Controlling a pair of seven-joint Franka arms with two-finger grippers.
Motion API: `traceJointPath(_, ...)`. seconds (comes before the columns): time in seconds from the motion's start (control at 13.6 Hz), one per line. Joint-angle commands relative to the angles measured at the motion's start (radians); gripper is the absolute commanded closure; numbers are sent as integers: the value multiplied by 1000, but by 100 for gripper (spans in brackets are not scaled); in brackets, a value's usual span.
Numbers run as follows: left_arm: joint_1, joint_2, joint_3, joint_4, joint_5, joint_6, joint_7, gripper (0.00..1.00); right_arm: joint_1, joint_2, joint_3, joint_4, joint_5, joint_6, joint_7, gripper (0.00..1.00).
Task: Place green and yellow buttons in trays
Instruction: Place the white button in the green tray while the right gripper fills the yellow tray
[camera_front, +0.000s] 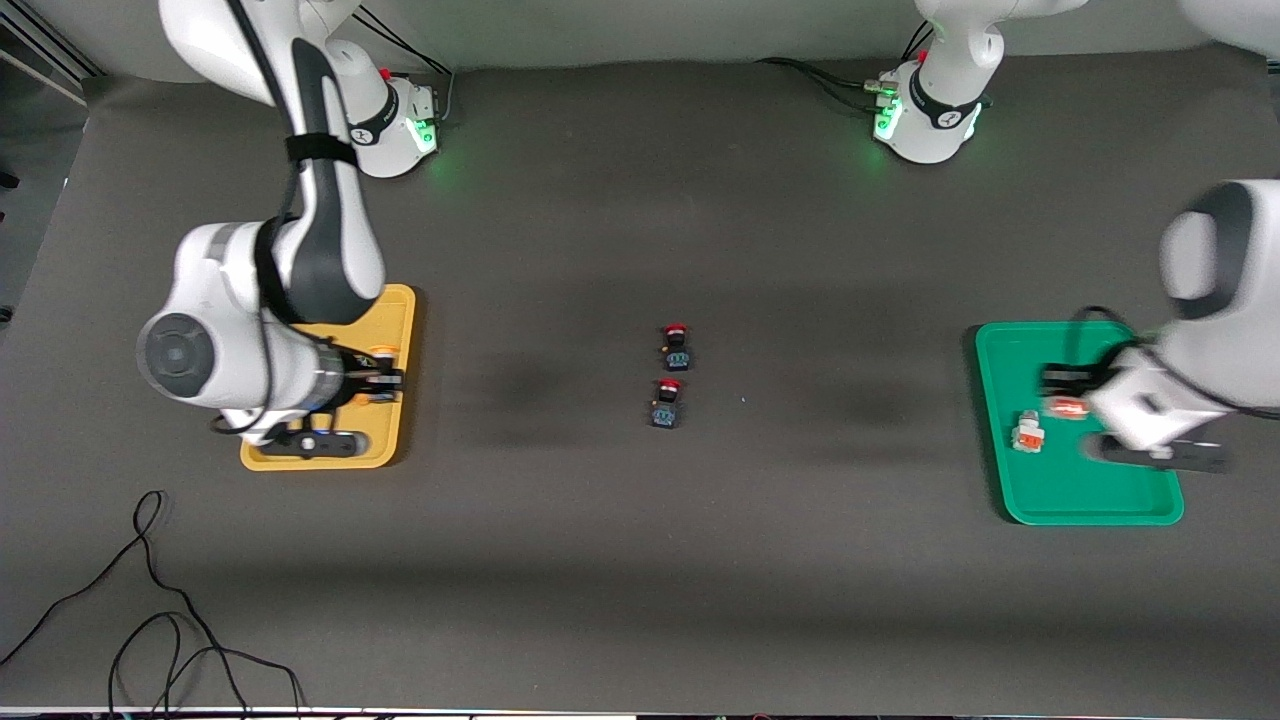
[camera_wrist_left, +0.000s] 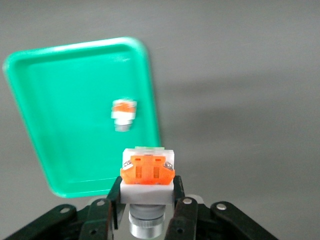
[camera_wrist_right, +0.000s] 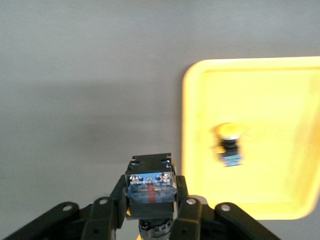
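My left gripper (camera_wrist_left: 147, 192) is shut on a white-grey switch with an orange end (camera_wrist_left: 147, 172) and holds it over the green tray (camera_wrist_left: 65, 100). In the front view this gripper (camera_front: 1065, 395) is over the green tray (camera_front: 1080, 490), above a second white-grey switch (camera_front: 1027, 431) that lies in it, also seen in the left wrist view (camera_wrist_left: 123, 112). My right gripper (camera_wrist_right: 150, 192) is shut on a black-bodied switch (camera_wrist_right: 150, 185) at the edge of the yellow tray (camera_wrist_right: 280, 90). A yellow-capped switch (camera_wrist_right: 229, 145) lies in that tray. In the front view the right gripper (camera_front: 378, 385) is over the yellow tray (camera_front: 400, 310).
Two black switches with red caps (camera_front: 676, 347) (camera_front: 667, 402) stand mid-table, one nearer the front camera than the other. Loose black cables (camera_front: 150, 620) lie by the table's front edge at the right arm's end.
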Motion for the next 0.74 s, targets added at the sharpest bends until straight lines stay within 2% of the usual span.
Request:
traceJointPath(0.0,125,17,-13,-11,20,3,120,100,10,-12,-81,-99,-21,47,-198,100)
traceJointPath(0.07,156,34,-15,-14,43,22,145,100,-3,-9,-103,-147,-21,96,-272,100)
traceJointPath(0.37,243,157,-13,-80,78,222,187,100,-80,11,-103,-261,-12,263,-450,100)
traceJointPath(0.52,245,195,-12,-123,80,328,184,100,-127,32,-94,-308,7,354,-539,100)
traceJointPath(0.66,245,223,-10,-137,80,362,173,100,-140,55,-82,-337,49,396,-562,100)
